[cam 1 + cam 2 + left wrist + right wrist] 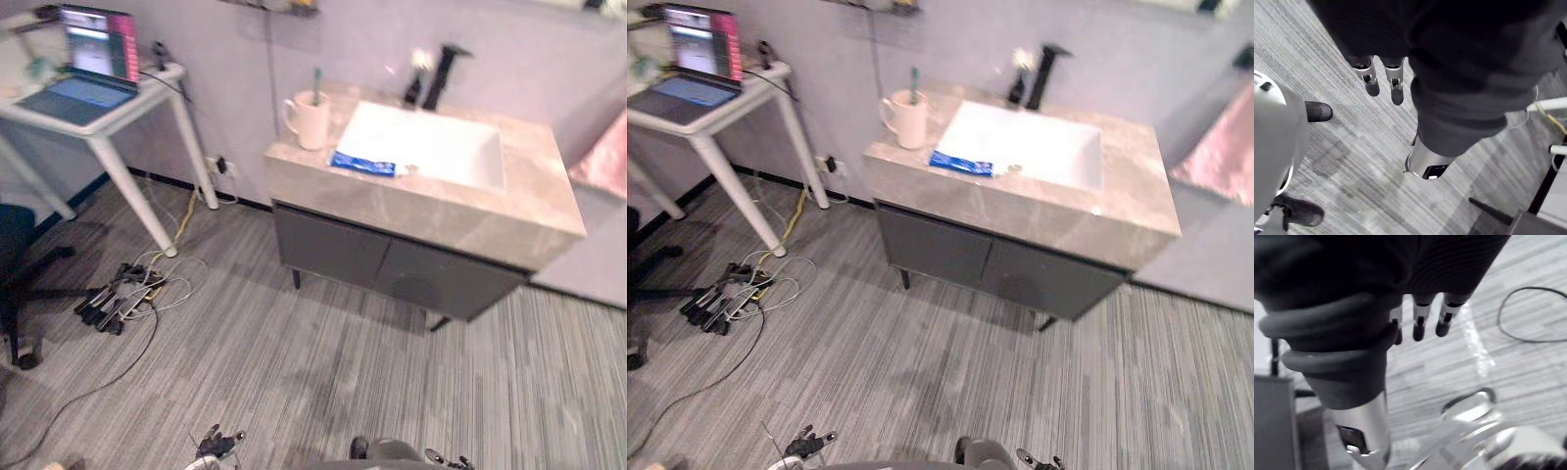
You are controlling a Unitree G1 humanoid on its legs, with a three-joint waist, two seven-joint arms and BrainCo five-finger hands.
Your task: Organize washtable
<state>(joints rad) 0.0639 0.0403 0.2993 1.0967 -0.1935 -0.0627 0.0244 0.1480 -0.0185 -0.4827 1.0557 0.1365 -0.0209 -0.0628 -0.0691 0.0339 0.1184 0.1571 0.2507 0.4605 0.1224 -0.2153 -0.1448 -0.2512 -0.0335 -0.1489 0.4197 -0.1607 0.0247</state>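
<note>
Left hand (1394, 84), right hand (1419, 322): fingers straight, empty, above striped floor (1354, 164). Upper centre: washtable (534, 201); cream mug (312, 121) holding toothbrush (316, 82) left of sink (436, 147), blue toothpaste tube (362, 164) at sink's front-left edge.

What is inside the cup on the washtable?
A teal toothbrush stands in the cream cup, its upper part above the rim. Its lower end and the cup's bottom are hidden by the cup's wall.
</note>
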